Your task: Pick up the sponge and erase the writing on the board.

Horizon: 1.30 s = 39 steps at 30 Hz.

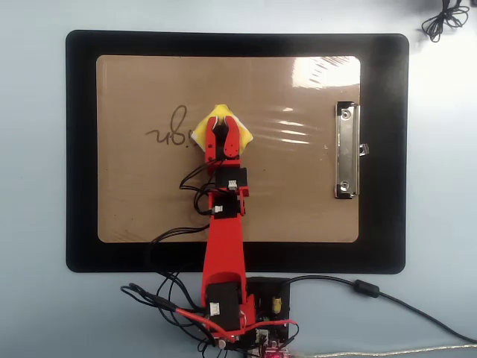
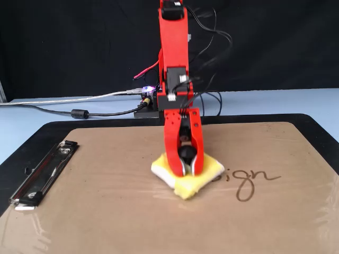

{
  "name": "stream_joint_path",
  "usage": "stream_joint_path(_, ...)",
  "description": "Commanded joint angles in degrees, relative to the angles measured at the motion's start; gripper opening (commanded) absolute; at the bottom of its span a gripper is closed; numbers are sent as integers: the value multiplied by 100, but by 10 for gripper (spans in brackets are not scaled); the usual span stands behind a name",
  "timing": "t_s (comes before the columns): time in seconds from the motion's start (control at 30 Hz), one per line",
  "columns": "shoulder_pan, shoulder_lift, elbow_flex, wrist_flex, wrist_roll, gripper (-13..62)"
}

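sponge point(image 2: 186, 177) lies flat near the middle of the board point(image 2: 106, 211), its black knob clamped between the two jaws of the red pincer point(image 2: 186, 170). in the fixed view its right corner touches the writing point(image 2: 249, 180); the silver clip point(image 2: 45, 173) sits far left, black mat point(image 1: 384, 149) all around.

Overhead looks down; fixed faces arm.

A pale blue table point(image 1: 37, 186) carried everything. A large black mat point(image 1: 80, 149) lay flat on it. Just beside the mat's near edge stood the arm's base point(image 1: 261, 306), and cables point(image 1: 387, 298) trailed across the table from that base.
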Motion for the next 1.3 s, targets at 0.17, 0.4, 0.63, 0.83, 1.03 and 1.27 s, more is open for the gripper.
stream_joint_path(0.17,-457,3006,2259,1020,-202,-79)
stream_joint_path(0.4,-501,-229,-914,800,-193,-79)
stream_joint_path(0.63,-633,3463,1872,1793,-202,-79)
stream_joint_path(0.83,-712,571,-439,1380,-202,-79)
stream_joint_path(1.03,-747,1723,475,1406,-211,-79)
stream_joint_path(1.27,-1046,1863,431,1731,-334,-79)
